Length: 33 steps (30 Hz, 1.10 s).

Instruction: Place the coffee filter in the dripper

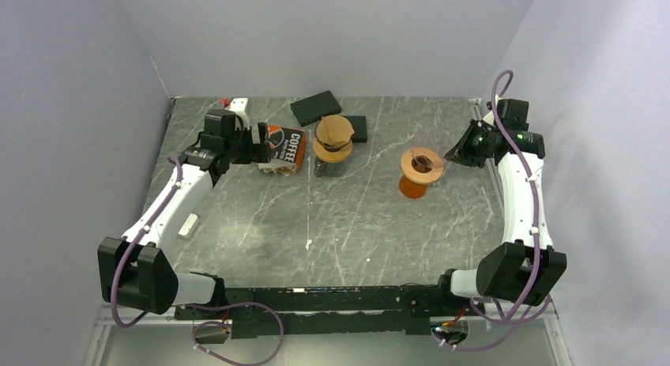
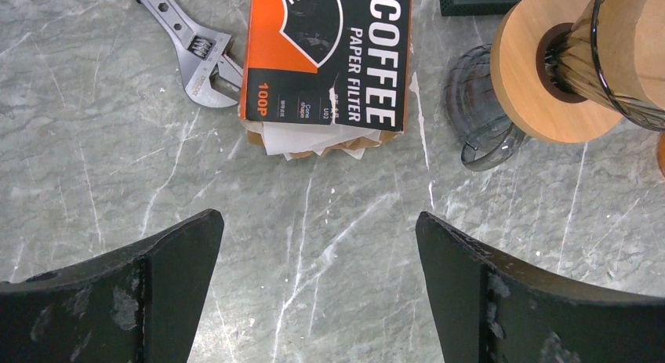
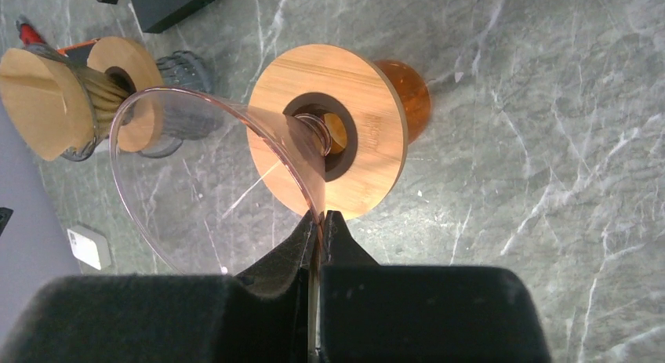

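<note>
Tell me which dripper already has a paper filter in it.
The dripper beside the filter box: brown paper lines its cone. The clear dripper pinched by the right gripper is empty.

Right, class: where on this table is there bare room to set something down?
Widest bare patch: the near half of the grey marble table, in front of the clear glass dripper with wooden collar. A narrower gap separates it from the brown-paper-lined dripper. Crowded: back left, around the orange-and-black coffee filter pack, flat black box and left gripper.
</note>
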Tool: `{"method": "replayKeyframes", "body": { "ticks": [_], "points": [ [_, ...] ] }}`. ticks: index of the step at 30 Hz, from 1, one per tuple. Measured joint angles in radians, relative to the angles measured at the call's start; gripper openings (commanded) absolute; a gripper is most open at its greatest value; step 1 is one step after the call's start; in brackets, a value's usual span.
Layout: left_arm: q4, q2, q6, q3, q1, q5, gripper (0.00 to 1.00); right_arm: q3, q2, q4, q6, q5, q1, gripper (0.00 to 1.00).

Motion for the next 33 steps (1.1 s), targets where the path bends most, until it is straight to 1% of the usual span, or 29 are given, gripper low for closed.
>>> {"method": "replayKeyframes", "body": {
  "ticks": [7,9,14,20,24,28,33],
  "points": [
    [0.0,0.0,0.0,0.0,0.0,0.004,0.99,-0.012,0.004,-0.005,-0.01,0.021,0.0,0.0],
    [0.001,0.0,0.0,0.0,0.0,0.012,0.99,-0.013,0.01,-0.005,-0.013,0.021,0.0,0.1],
    [0.01,0.0,0.0,0.0,0.0,0.073,1.0,-0.018,0.038,-0.003,-0.018,0.016,0.0,0.27],
    [0.045,-0.002,-0.02,0.018,0.0,0.173,0.95,-0.022,0.041,0.004,-0.02,0.017,-0.001,0.48],
    [0.069,0.002,-0.064,0.071,0.0,0.243,0.92,-0.021,0.042,0.01,-0.019,0.014,-0.001,0.62],
    [0.106,0.026,-0.129,0.13,0.0,0.299,0.91,-0.013,0.041,0.023,-0.019,0.004,-0.001,0.69],
    [0.135,0.101,-0.213,0.214,-0.018,0.374,0.89,-0.008,0.042,0.06,-0.017,-0.027,-0.003,0.77]
  ]
}}
